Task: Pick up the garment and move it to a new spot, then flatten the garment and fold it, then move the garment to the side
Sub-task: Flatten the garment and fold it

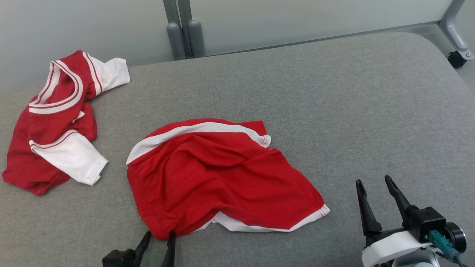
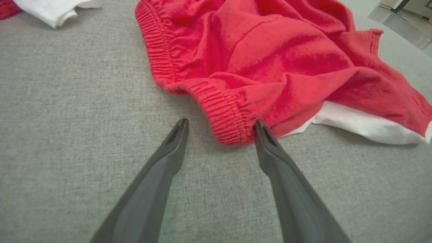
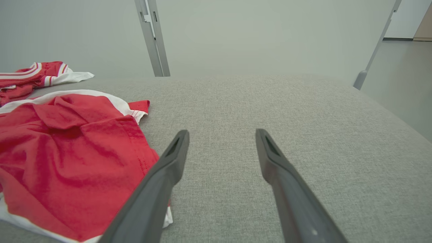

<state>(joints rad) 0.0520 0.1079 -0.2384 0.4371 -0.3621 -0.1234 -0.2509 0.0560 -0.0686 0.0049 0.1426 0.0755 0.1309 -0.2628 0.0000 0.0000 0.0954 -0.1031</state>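
Grey upholstered surface (image 1: 352, 104), pale wall behind. Red shorts (image 1: 215, 174) with white trim lie crumpled mid-surface. Left gripper (image 2: 221, 122) at the shorts' near edge, jaws spread; the elastic waistband corner sits between the fingertips, one finger touching cloth, nothing clamped. Right gripper (image 1: 373, 180) well right of the shorts, jaws spread, empty. Red-and-white shirt (image 1: 55, 122) bunched left of the shorts, apart from them.

Red shorts (image 1: 222, 174) lie rumpled on grey surface (image 1: 352, 111)
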